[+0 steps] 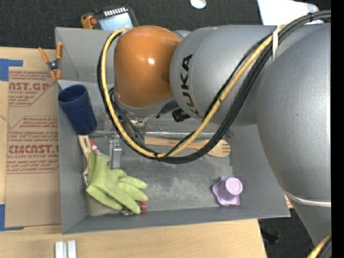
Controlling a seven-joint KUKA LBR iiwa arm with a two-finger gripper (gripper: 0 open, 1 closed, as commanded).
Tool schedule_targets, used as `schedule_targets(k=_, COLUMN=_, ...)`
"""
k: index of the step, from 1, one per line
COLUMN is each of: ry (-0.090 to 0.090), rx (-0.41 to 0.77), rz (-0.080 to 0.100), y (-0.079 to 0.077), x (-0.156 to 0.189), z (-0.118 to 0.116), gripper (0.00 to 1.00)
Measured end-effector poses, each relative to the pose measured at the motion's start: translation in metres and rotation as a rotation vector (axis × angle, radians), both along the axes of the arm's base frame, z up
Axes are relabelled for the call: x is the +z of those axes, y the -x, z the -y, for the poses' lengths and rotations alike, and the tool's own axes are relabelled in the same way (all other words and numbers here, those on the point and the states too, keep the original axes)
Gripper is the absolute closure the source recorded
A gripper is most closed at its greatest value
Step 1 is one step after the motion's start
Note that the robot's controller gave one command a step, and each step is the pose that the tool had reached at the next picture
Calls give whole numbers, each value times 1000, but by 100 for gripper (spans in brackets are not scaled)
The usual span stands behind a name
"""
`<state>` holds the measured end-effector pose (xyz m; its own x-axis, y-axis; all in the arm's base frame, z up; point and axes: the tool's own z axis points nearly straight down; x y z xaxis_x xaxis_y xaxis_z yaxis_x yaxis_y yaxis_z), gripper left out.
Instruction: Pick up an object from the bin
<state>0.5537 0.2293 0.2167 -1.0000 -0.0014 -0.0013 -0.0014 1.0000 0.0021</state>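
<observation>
The jaws stand at the upper end of the limp yellow-green fabric glove (pixel 113 188), in the lower-left corner of the grey metal bin (pixel 177 192) — open or closed cannot be told. Advised: descend straight, pinch bunched cloth.

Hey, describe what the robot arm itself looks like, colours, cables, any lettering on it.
The arm is thick, rounded and silver-grey, with KUKA in black letters near the wrist. A glossy orange dome caps the wrist. Yellow and black cables run along the casing and loop below. The gripper is small, grey metal.
</observation>
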Motion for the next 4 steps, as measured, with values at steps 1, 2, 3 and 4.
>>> schedule_targets(k=1, ry=0, rx=0, rz=0, y=0, x=0, z=0, gripper=0)
schedule_targets(k=2, ry=-1, rx=-292, rz=2, y=4, x=58, z=-1, gripper=100)
schedule_targets(k=3, ry=-1, rx=-292, rz=2, y=4, x=58, z=-1, gripper=100)
schedule_targets(k=4, ry=-3, rx=-312, rz=6, y=17, x=-48, z=-7, gripper=0)
